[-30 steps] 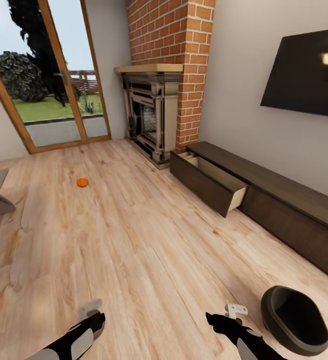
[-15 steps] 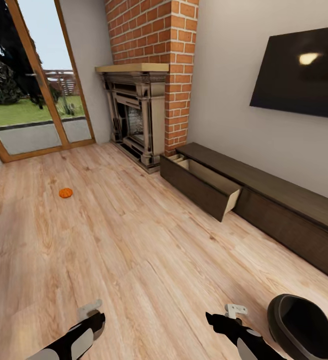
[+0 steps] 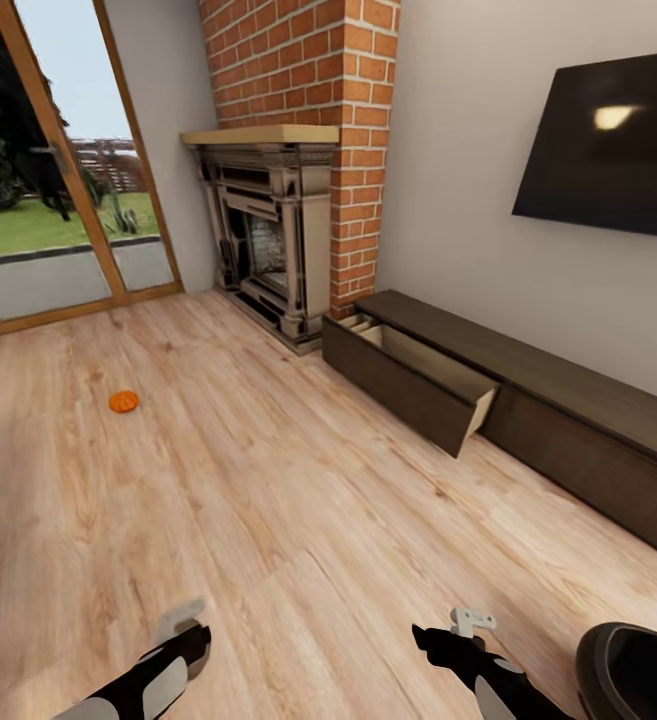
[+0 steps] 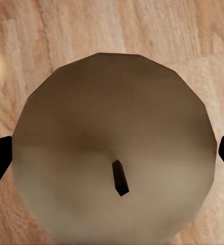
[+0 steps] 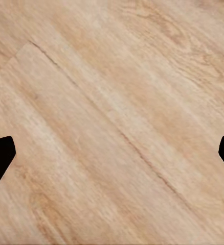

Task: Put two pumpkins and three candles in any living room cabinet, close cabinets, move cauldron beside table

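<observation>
Ahead and to the right of both grippers, cabinet [image 3: 528, 400] has one drawer [image 3: 413, 385] pulled out. Cauldron [image 3: 633, 675] sits just right of the empty, wide right gripper [image 5: 112, 153]. Left gripper [image 4: 112, 158] holds a candle [image 4: 114, 148]. Pumpkin [image 3: 123, 401] lies far ahead-left. No legible writing.

Pale wood-plank floor [image 3: 298, 520] with a soft sheen — matt dark wood cabinet [image 3: 528, 400], rough red brick chimney [image 3: 318, 70], glossy black cauldron [image 3: 633, 675] lower right.

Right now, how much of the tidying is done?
Little looks done. The cabinet stands open. A candle sits between the left pincer's fingers, seemingly carried. Left: one pumpkin on the floor, the cauldron, closing up.
</observation>
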